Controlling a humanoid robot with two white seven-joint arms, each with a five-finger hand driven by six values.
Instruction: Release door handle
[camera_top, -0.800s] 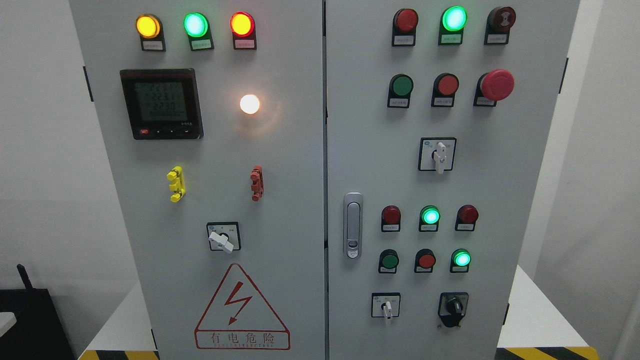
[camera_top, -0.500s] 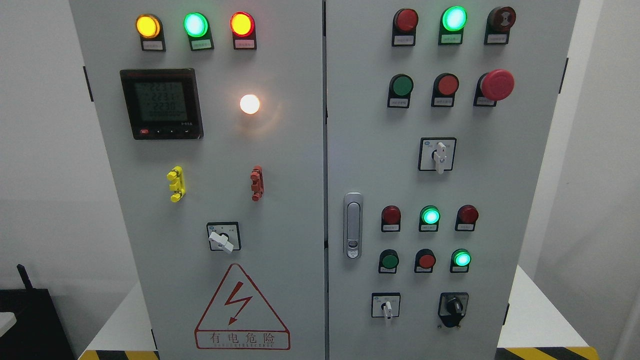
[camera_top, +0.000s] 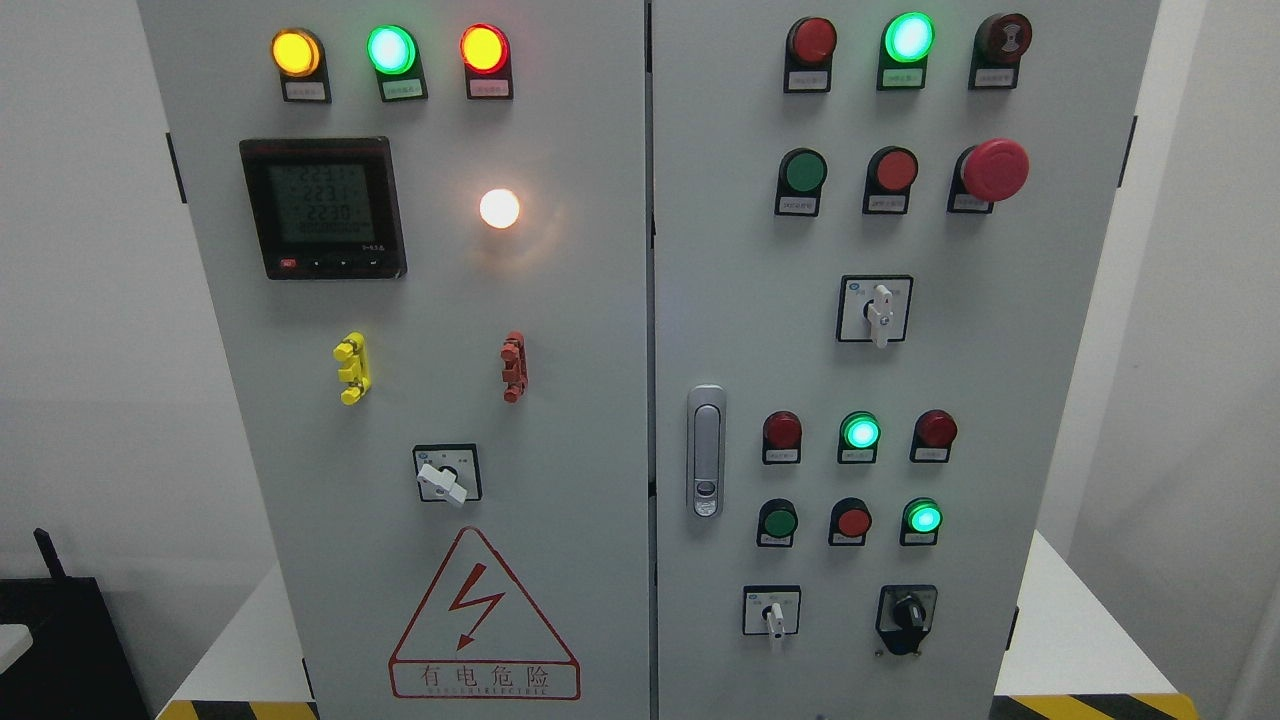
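Observation:
A grey electrical cabinet with two doors fills the head view. The silver door handle (camera_top: 706, 450) lies flat and upright in its recess at the left edge of the right door (camera_top: 960, 360). Nothing touches the handle. The seam between the left door (camera_top: 590, 400) and the right door runs straight down the middle, and both doors look closed. Neither of my hands nor any arm shows in the picture.
The doors carry lit indicator lamps, push buttons, a red emergency stop (camera_top: 995, 168), rotary switches (camera_top: 875, 310), a digital meter (camera_top: 323, 207) and a red warning triangle (camera_top: 483, 620). The cabinet stands on a white base with a yellow-black striped edge (camera_top: 1090, 705). A black object (camera_top: 60, 640) sits at lower left.

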